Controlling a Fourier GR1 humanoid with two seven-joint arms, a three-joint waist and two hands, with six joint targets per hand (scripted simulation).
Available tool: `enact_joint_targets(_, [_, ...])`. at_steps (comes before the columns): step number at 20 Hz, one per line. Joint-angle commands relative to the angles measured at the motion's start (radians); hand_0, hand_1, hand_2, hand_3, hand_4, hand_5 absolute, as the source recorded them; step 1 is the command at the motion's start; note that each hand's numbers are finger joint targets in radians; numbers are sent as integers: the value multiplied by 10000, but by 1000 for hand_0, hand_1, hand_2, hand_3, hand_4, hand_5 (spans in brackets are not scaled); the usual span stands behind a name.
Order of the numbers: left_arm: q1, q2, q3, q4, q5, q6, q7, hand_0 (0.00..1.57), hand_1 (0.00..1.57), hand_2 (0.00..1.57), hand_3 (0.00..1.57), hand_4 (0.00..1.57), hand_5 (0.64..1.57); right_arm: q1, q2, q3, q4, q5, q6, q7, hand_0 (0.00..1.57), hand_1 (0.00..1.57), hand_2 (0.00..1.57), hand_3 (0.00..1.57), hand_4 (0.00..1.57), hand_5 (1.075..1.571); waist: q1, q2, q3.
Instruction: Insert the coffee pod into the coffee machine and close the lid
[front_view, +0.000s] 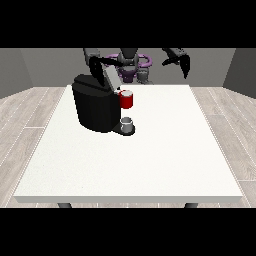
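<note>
While the hand at the view's right (181, 61) hangs raised and curled on nothing, the other hand (96, 64), its fingers unreadable, could knock the lid (111, 78) off line above the red pod holder (126, 99).

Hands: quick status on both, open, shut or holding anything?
Hand at the view's right: raised off the table, fingers curled, holding nothing.
Hand at the view's left: above the black coffee machine; cannot tell.
</note>
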Motion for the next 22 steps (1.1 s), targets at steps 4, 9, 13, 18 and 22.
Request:
enact_joint_targets(4, [-75, -22, -215, -533, 58, 196, 424, 0, 0, 0, 0, 346, 1571, -898, -428, -2, 460, 206, 271, -508, 0, 0, 0, 0, 200, 1571, 193, 666, 1])
enact_joint_targets(9, [-291, -7, -323, -503, 89, 97, 588, 0, 0, 0, 0, 363, 1571, -1773, 56, 668, 287, 876, -386, 272, 0, 0, 0, 0, 40, 1571, 576, 467, -3])
enact_joint_targets(13, [82, -151, -527, -456, -135, 249, 337, 0, 0, 0, 0, 362, 1571, -1932, -24, 713, 166, 844, -151, 345, 0, 0, 0, 0, 0, 1571, 654, 581, -4])
enact_joint_targets(18, [-557, -111, -495, -243, -219, 391, 320, 0, 0, 0, 0, 327, 1571, -2187, 391, 1192, -228, 1208, -363, 308, 0, 0, 0, 0, 0, 1571, 636, 931, -4])
enact_joint_targets(22, [-721, -197, -799, -507, -112, 72, 420, 0, 0, 0, 0, 365, 1571, -2817, -56, 1110, -249, 1638, -760, 987, 0, 0, 0, 0, 82, 1571, 1535, 1004, -4])
